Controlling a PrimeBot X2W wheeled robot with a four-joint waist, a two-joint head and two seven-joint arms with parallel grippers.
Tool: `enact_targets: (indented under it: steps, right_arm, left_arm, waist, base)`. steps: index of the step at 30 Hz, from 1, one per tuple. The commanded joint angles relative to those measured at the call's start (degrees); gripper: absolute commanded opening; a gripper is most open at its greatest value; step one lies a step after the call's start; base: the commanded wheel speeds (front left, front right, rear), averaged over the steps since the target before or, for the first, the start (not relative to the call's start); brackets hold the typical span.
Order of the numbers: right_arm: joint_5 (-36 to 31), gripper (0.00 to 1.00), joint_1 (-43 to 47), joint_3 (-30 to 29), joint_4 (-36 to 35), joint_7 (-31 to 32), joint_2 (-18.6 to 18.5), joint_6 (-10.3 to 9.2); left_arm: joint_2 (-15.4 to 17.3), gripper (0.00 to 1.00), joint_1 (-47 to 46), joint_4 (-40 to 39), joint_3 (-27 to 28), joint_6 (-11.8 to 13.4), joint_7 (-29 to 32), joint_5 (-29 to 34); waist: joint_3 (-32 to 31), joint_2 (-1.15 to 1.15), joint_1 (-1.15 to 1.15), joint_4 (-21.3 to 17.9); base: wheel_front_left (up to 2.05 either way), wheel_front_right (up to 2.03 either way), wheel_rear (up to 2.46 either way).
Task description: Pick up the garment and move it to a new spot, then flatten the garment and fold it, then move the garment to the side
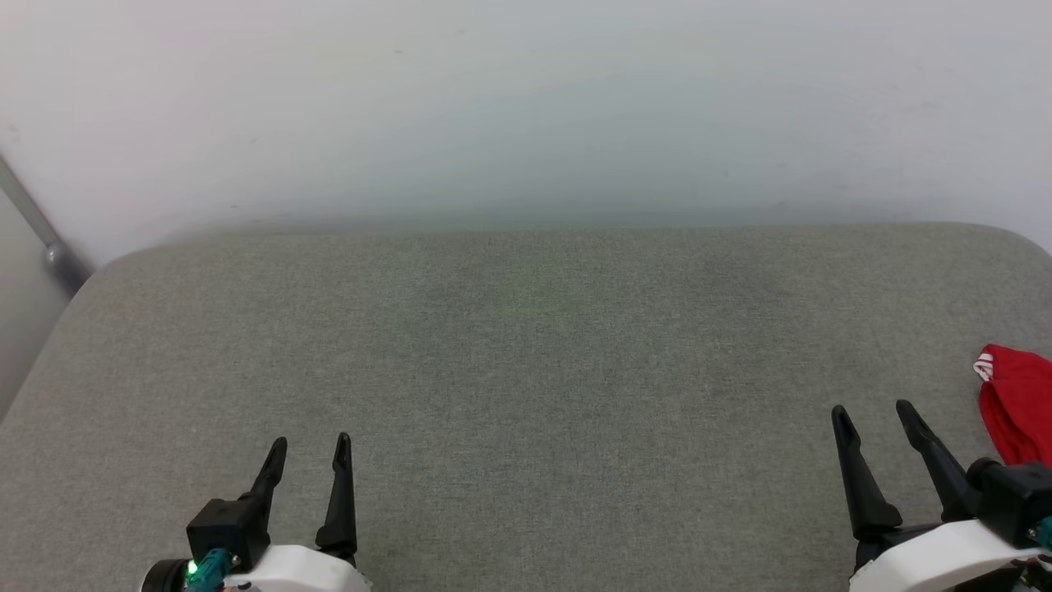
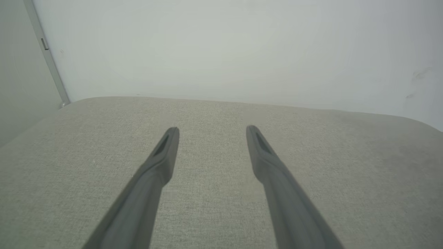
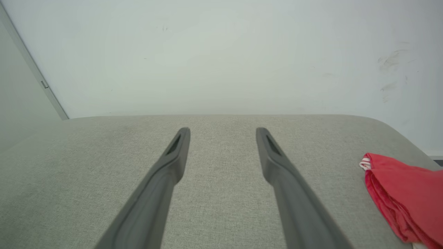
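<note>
The garment (image 1: 1019, 403) is a red fabric bundle with a bit of red-and-white striped trim, lying at the far right edge of the grey cushioned surface (image 1: 526, 370); most of it is cut off by the frame. In the right wrist view the garment (image 3: 405, 193) lies folded over at the lower right. My right gripper (image 1: 873, 409) stands open just left of it, not touching, nothing between its fingers (image 3: 173, 155). My left gripper (image 1: 311, 444) is open at the lower left, over bare fabric, and the left gripper (image 2: 211, 128) holds nothing.
A pale wall (image 1: 526, 107) rises right behind the grey surface. A metal strip (image 1: 37, 222) runs down at the far left. The surface has rounded back corners (image 1: 1011, 238), and its broad middle lies between my two grippers.
</note>
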Motion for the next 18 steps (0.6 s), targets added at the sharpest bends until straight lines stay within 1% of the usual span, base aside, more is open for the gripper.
enact_targets:
  steps: [1,2,6,10,18]
  right_arm:
    - [0.31,1.00,-0.51,0.16,0.26,-0.27,-0.27,-0.02]
    - [0.16,0.00,-0.05,0.13,0.18,-0.07,-0.03,0.00]
    - [0.99,0.00,0.36,0.21,1.53,-0.05,0.16,0.00]
    - [6.84,0.00,-0.57,-0.13,2.85,0.27,0.34,0.00]
    - [14.23,0.00,-1.92,-0.59,4.70,0.68,0.53,0.00]
  left_arm:
    - [-0.05,1.00,-0.58,-0.25,0.19,-0.24,-0.37,0.49]
    - [-0.05,0.00,-0.09,-0.31,0.15,-0.24,-0.07,0.28]
    - [-0.63,0.00,0.56,0.78,0.16,-0.41,0.35,-0.61]
    - [-1.40,0.00,0.02,0.96,1.63,-1.49,1.82,-5.46]
    - [-2.38,0.00,-0.81,1.38,3.57,-2.93,3.74,-11.64]
  waist:
    - [0.07,0.00,0.00,-0.05]
    - [0.07,0.00,0.00,-0.05]
    - [0.10,0.00,0.01,-0.05]
    - [0.22,0.00,0.01,-0.03]
    - [0.39,0.00,0.01,-0.01]
  base:
    - [0.00,0.00,0.00]
    - [0.00,0.00,0.00]
    - [0.00,0.00,0.00]
    - [0.00,0.00,0.00]
    - [0.00,0.00,0.00]
